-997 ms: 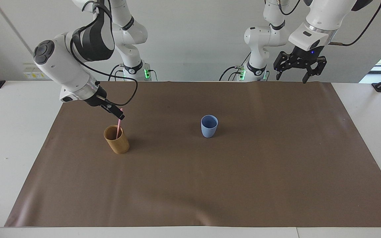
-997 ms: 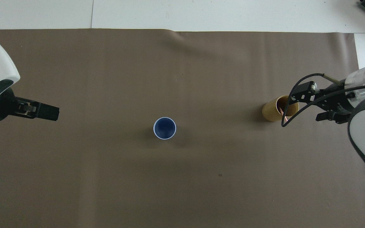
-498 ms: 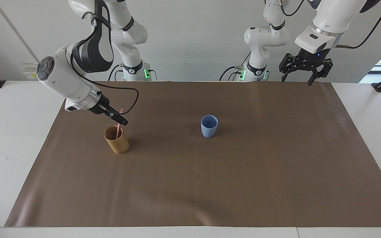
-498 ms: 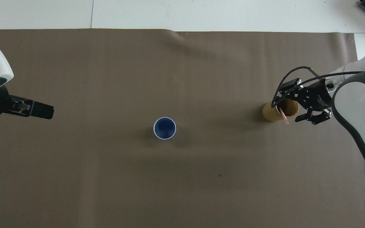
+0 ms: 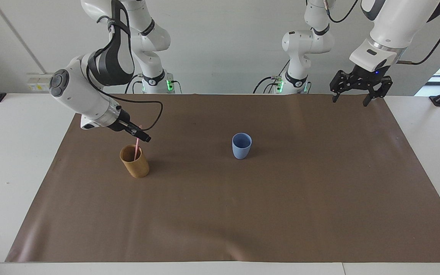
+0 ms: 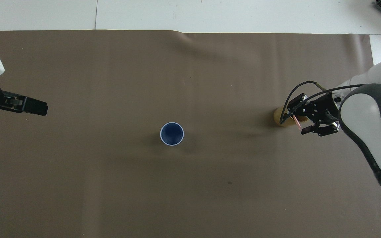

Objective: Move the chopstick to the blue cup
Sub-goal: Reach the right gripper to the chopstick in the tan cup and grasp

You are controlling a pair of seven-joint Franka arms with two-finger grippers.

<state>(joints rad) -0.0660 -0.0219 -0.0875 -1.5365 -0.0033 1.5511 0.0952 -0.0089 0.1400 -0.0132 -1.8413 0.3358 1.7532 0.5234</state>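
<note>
Right claw at chopstick (in tan cup).

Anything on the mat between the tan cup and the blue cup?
Nothing: between the tan cup and the blue cup there is only bare brown mat, in both the facing and overhead views.

Your overhead stock, operator:
- Brown mat, spread over the white counter.
- Blue cup, upright, mid-mat, nothing in it.
- Tan cup, toward the right arm's end, mostly covered by the right hand.
- Pink chopstick, a short stretch showing at that hand.
- Left hand, over the mat's edge at the left arm's end, well apart from both cups.
</note>
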